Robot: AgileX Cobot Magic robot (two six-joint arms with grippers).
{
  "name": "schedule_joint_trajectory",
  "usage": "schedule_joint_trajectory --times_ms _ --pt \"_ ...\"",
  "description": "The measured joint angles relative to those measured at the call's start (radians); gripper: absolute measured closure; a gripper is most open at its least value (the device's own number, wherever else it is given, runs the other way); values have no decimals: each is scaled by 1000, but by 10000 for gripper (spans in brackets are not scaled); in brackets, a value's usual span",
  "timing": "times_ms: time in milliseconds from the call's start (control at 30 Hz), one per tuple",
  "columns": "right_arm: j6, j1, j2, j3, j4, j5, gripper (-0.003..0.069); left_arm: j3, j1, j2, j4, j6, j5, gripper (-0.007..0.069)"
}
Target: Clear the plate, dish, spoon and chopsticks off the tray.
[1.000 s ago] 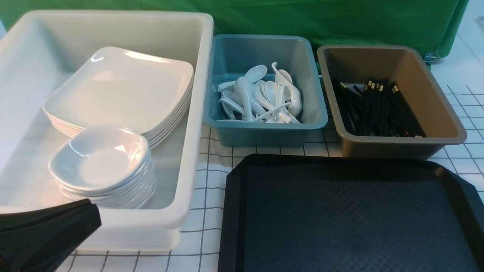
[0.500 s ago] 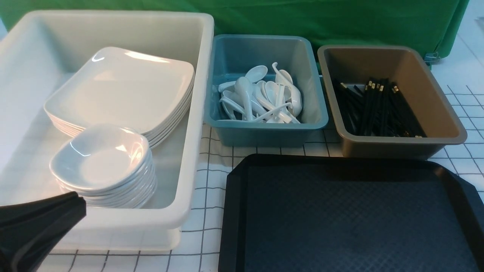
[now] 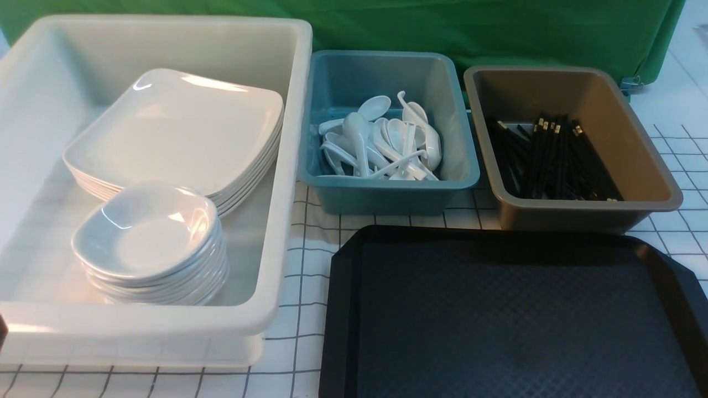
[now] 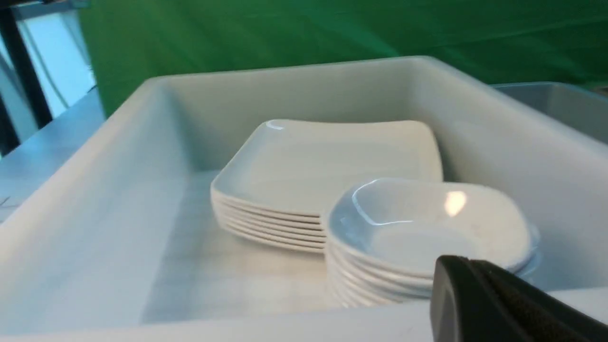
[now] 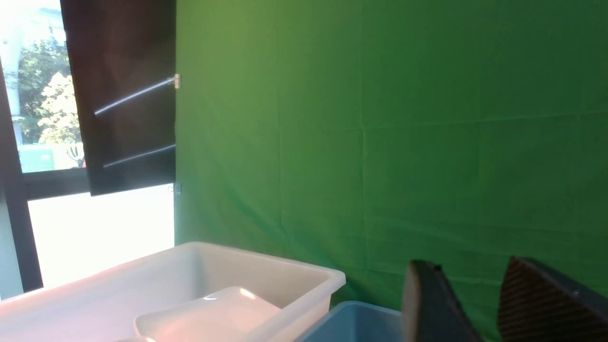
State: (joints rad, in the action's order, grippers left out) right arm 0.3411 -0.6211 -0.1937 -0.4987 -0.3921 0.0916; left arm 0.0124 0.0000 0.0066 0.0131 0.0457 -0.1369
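Observation:
The black tray lies bare at the front right. A stack of large white plates, the top plate uppermost, sits in the white tub. In front of it stands a stack of small dishes with the top dish. White spoons are heaped in the teal tub. Black chopsticks lie in the brown tub. My left gripper is shut and empty, just outside the white tub's near wall. My right gripper hangs open and empty, facing the green backdrop.
The teal and brown tubs stand behind the tray, the white tub to its left, on a white checked cloth. A green curtain closes the back. The white tub's tall near wall stands between my left gripper and the dishes.
My left gripper has drawn back toward the lower left, from the white tub's near corner to almost out of the front view. Nothing else moved.

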Motion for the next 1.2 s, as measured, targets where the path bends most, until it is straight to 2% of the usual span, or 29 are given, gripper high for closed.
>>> schedule_joint_trajectory --times_ms 200,1200 --pt "0 0 0 0 0 -1 418 -18 11 -7 6 -9 -78 625" --pt "-15 0 0 2 0 -1 418 -19 5 -7 11 21 -83 624"
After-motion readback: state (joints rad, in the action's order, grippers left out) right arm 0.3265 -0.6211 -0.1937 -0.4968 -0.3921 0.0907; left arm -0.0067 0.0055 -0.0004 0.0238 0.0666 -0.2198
